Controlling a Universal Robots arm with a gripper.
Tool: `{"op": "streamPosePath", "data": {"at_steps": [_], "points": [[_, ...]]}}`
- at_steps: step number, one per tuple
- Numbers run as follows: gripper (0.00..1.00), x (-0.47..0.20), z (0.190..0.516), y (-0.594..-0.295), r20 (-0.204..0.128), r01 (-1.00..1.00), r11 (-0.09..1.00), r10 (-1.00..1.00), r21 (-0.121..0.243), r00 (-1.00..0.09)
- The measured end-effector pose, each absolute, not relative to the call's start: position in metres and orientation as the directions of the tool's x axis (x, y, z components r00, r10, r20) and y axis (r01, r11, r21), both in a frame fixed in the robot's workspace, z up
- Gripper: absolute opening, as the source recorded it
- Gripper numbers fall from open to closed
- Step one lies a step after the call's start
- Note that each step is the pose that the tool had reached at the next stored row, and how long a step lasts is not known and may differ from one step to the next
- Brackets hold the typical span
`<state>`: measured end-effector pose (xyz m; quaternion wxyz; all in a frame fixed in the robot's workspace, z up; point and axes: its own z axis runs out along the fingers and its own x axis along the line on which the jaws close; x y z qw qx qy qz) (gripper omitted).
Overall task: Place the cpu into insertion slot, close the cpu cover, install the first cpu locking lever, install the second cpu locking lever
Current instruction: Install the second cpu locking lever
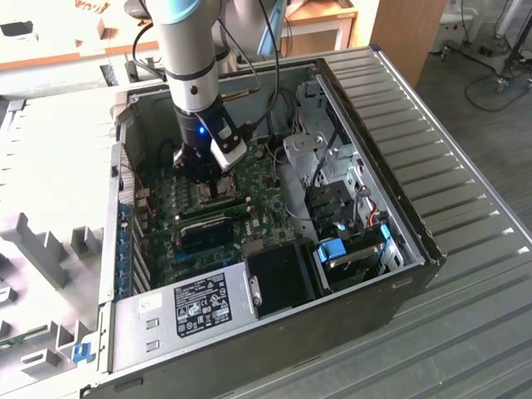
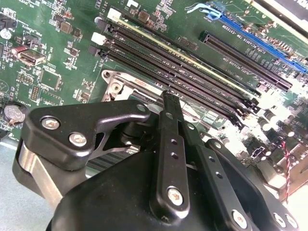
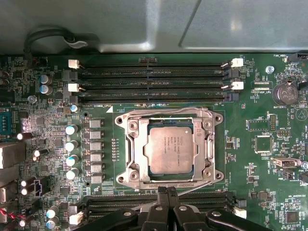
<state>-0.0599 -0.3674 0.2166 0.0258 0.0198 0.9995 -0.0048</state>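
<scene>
In the first wrist view the cpu [image 3: 169, 150] lies flat in the insertion slot [image 3: 150, 170], silvery top up. The cpu cover [image 3: 133, 144] is folded down over it, and the chip shows through its window. One thin wire locking lever [image 3: 163, 111] lies along the socket's edge beside the memory slots. Another lever [image 3: 191, 186] slants across the opposite edge toward my gripper [image 3: 167, 190], whose black fingers are pressed together at that edge. The second wrist view shows the gripper [image 2: 169, 96] with its tips just over the socket frame [image 2: 115, 86]. In the exterior view the gripper [image 1: 202, 176] hangs low inside the case.
Long black memory slots [image 3: 151, 82] flank the socket on two sides. A row of capacitors [image 3: 71, 144] stands beside it. In the exterior view the case walls, a power supply [image 1: 199, 303], a black fan block [image 1: 278, 274] and a drive cage with blue tabs [image 1: 332, 249] surround the board.
</scene>
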Motion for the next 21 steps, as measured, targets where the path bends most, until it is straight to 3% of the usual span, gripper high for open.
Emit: {"op": "streamPosePath", "data": {"at_steps": [21], "points": [[0.11, -0.0641, 0.2104, -0.3674, -0.052, 0.040, 0.999, 0.039, -0.009, -0.998]]}}
